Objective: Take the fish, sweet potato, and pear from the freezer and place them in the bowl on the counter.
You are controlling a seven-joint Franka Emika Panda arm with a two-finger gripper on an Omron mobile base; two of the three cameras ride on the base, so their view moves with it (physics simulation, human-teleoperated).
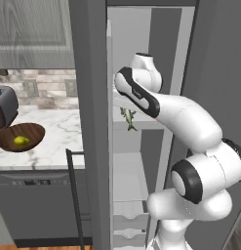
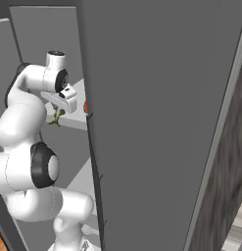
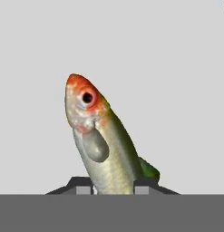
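A simulated kitchen: a white marble counter (image 1: 58,141) with grey veins runs along a tiled wall on the left, under grey wood-grain wall cabinets (image 1: 34,29), and beside it stands the tall dark grey freezer (image 1: 90,122) with its white interior open to the arm. On the counter sits a wide, shallow dark brown wooden bowl (image 1: 31,133), with a small yellow-green pear (image 1: 21,141) lying inside it. A dark toaster (image 1: 4,107) stands just behind the bowl at the left edge.

The white arm reaches into the freezer at the level of a white shelf (image 1: 141,124). In the hand view the two-finger gripper (image 3: 114,186) is clamped on a slender grey-green fish (image 3: 104,149) with a pale belly and a reddish-orange head; the dark finger tips (image 3: 142,185) press against its lower body on either side, and the head points away from the hand. In the left base view the fish hangs tilted just under the hand, in front of the shelf edge. In the right base view it shows as a small greenish shape below the hand, and a bit of an orange-red sweet potato (image 2: 85,106) peeks out on the shelf beside the edge of the big dark grey freezer door (image 2: 157,122).
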